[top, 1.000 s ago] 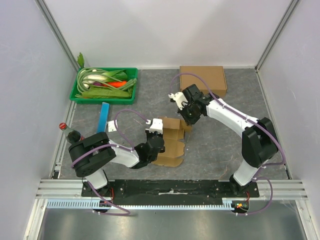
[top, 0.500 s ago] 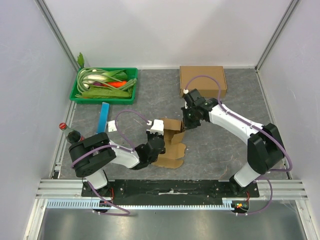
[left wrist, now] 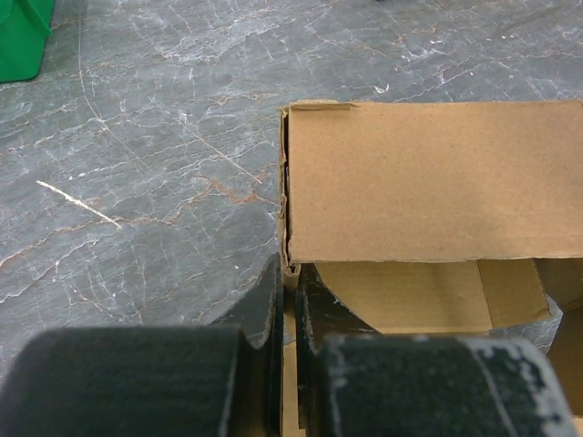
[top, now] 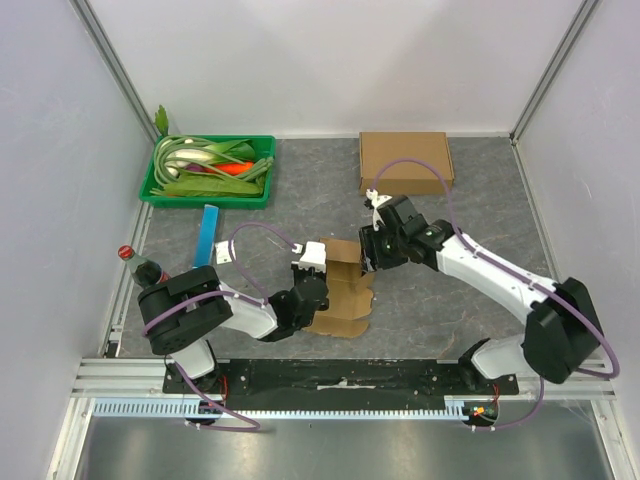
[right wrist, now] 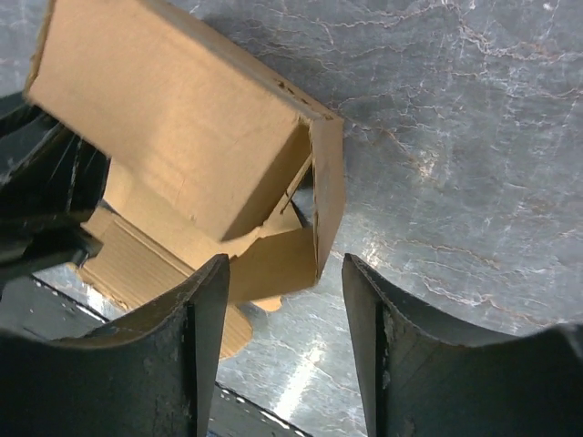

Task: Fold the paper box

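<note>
On the grey veined surface (top: 450, 300), the paper box (top: 345, 290) is judged half folded: one long wall and a corner are raised, while rounded flaps at its near side are not yet tucked. Its left wall edge of plain brown, matte card is pinched by the clenched left claw (left wrist: 287, 282); above its right corner the right claw (right wrist: 284, 264) is held released.

The counter (top: 450, 300) I work on is grey and veined like stone. In its near middle lies the paper box (top: 345, 290), partly folded, with one wall upright and flaps flat on the surface. A closed cardboard box (top: 405, 160) sits at the far edge. At far left stands a green tray (top: 160, 192) of vegetables, with a blue strip (top: 208, 233) just beside its near side.
</note>
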Controlling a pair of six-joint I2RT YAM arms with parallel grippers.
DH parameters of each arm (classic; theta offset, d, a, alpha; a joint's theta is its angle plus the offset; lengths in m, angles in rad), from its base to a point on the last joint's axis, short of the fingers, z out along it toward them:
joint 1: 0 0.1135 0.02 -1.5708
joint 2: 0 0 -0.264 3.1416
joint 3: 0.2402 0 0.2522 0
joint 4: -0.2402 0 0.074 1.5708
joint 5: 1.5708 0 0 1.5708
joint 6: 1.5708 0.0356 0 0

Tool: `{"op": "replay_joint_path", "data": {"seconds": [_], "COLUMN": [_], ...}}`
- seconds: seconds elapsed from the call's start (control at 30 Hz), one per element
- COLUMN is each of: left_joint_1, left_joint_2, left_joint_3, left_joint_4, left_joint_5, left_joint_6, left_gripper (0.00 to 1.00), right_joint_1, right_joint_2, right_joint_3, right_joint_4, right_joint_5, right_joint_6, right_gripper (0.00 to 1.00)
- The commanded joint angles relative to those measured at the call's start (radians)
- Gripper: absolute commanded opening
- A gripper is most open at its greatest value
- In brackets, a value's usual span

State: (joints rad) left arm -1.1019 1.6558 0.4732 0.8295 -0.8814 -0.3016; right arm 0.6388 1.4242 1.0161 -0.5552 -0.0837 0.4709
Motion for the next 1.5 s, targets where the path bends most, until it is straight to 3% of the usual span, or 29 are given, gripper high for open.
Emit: {"op": "replay_joint_path", "data": {"seconds": [0.0, 0.1, 0.2, 0.3, 0.4, 0.67, 0.8, 0.9, 1.03, 1.13, 1.37, 1.47], "left_joint_1": [-0.009, -0.007, -0.009, -0.009, -0.009, -0.009, -0.009, -0.009, -0.009, -0.009, -0.009, -0.009], "left_joint_2": [-0.034, -0.021, -0.01, -0.004, -0.002, 0.006, 0.004, 0.001, -0.005, -0.008, -0.002, -0.008], "left_joint_3": [-0.021, -0.019, -0.01, -0.007, -0.004, -0.007, -0.008, -0.008, -0.011, -0.013, -0.016, -0.025], "left_joint_4": [0.075, 0.089, 0.085, 0.085, 0.08, 0.094, 0.091, 0.091, 0.088, 0.088, 0.089, 0.085], "left_joint_5": [-0.034, -0.031, -0.024, -0.018, -0.013, -0.019, -0.01, -0.008, -0.007, -0.002, -0.008, -0.005], "left_joint_6": [-0.001, 0.001, -0.008, -0.013, -0.007, -0.002, -0.01, -0.011, -0.013, -0.022, -0.031, -0.045], "left_gripper": [0.02, 0.02, 0.02, 0.02, 0.02, 0.02, 0.02, 0.02, 0.02, 0.02, 0.02, 0.02], "right_joint_1": [0.004, -0.01, -0.057, -0.099, -0.021, 0.11, 0.142, 0.144, 0.159, 0.173, 0.268, 0.305], "right_joint_2": [-0.147, -0.27, -0.353, -0.271, -0.158, -0.206, -0.243, -0.208, -0.176, -0.162, -0.143, -0.11], "right_joint_3": [-0.057, -0.095, -0.149, -0.154, -0.139, -0.333, -0.41, -0.419, -0.432, -0.458, -0.572, -0.608], "right_joint_4": [0.054, 0.081, 0.055, 0.035, -0.037, 0.411, 0.62, 0.688, 0.765, 0.831, 1.043, 1.159], "right_joint_5": [-0.028, 0.02, 0.24, 0.314, 0.442, 0.193, 0.182, 0.205, 0.183, 0.222, 0.499, 0.591], "right_joint_6": [-0.091, -0.005, 0.087, 0.016, -0.032, -0.228, -0.276, -0.322, -0.333, -0.336, -0.339, -0.35], "right_gripper": [0.64, 0.71, 0.78, 0.7, 0.7, 0.7, 0.71, 0.7, 0.62, 0.5, 0.5, 0.38]}}
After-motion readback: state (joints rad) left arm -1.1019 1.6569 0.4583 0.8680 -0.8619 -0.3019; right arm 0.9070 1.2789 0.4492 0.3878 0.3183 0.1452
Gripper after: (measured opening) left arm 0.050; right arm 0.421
